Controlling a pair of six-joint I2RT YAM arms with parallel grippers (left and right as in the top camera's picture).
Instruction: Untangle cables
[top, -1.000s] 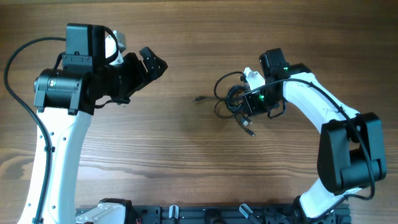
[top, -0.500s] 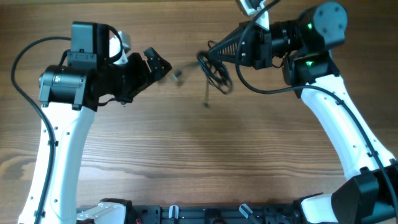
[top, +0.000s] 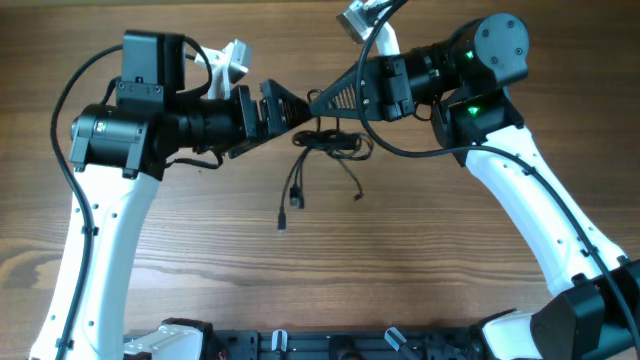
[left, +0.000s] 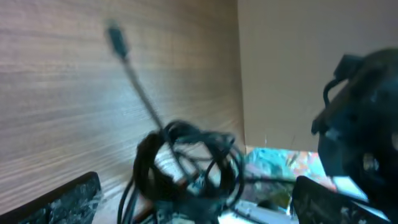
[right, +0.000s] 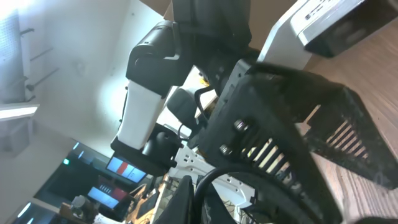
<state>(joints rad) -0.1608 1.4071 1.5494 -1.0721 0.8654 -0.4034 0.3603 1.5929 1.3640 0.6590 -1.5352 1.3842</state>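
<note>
The cables hang as a black bunch held above the wooden table, with loose plug ends dangling toward the front. My right gripper points left and is shut on the top of the bunch. In the right wrist view a black cable loop runs out of its shut jaws. My left gripper faces it from the left, open. Seen from the left wrist, the blurred cables lie between the spread fingers of that left gripper, and one cord reaches up to a plug. Whether the fingers touch them is unclear.
Both arms meet tip to tip at the back middle of the table. The left arm's gripper fills much of the right wrist view. Thick black robot cables loop beside each arm. A black rail runs along the front edge.
The right gripper has lifted the bunch off the table and carried it left. The left gripper has moved right to meet it. The cable ends now hang lower and straighter.
</note>
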